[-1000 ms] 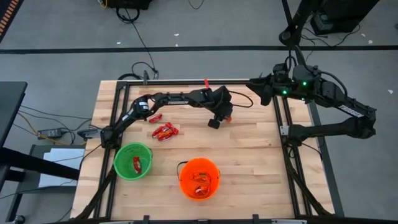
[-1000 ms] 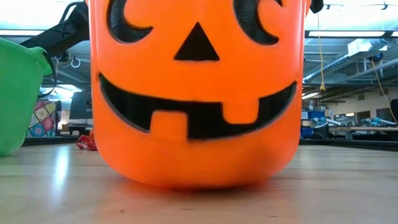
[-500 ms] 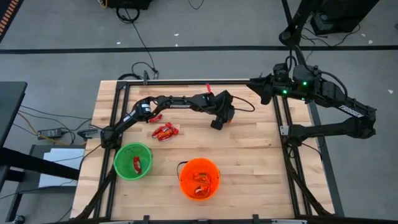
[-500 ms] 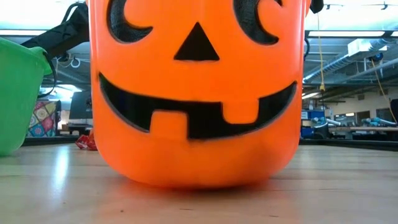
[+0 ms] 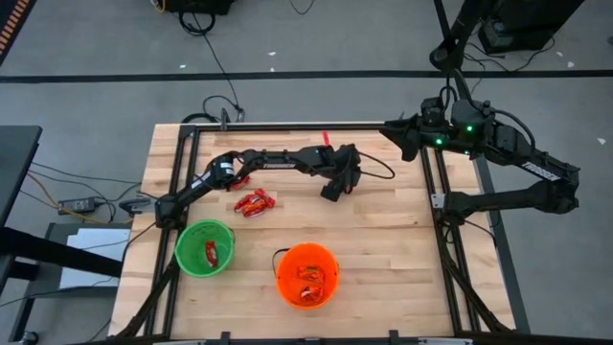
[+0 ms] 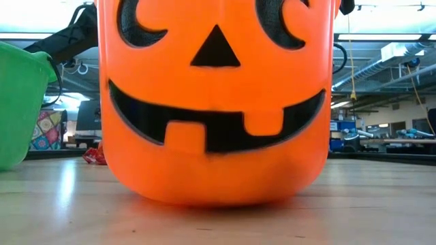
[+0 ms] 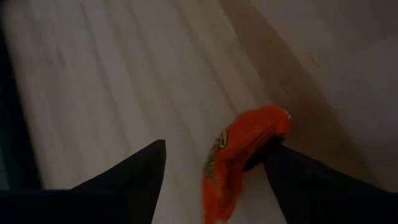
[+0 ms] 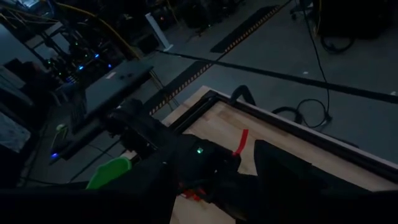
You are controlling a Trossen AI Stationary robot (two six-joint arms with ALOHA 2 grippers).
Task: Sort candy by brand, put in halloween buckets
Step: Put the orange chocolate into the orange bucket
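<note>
Crinkling against one dark finger, an orange candy wrapper (image 7: 239, 158) sat between the left gripper (image 5: 331, 188)'s parted fingers, above pale wood-grain table (image 5: 402, 240) near its far middle. Glossy red candies (image 5: 254, 202) lay heaped left of it. Nearer the front stood the round green plastic bucket (image 5: 204, 248) with red pieces inside, and the orange jack-o'-lantern bucket (image 5: 306, 274) with orange ones. The right gripper (image 5: 395, 136) waited at the far right corner; its finger spread I could not tell.

The wooden tabletop (image 5: 402, 240) carries a green bucket (image 5: 204, 248), an orange bucket (image 5: 307, 274), and loose red candy (image 5: 254, 202) near its far left.
</note>
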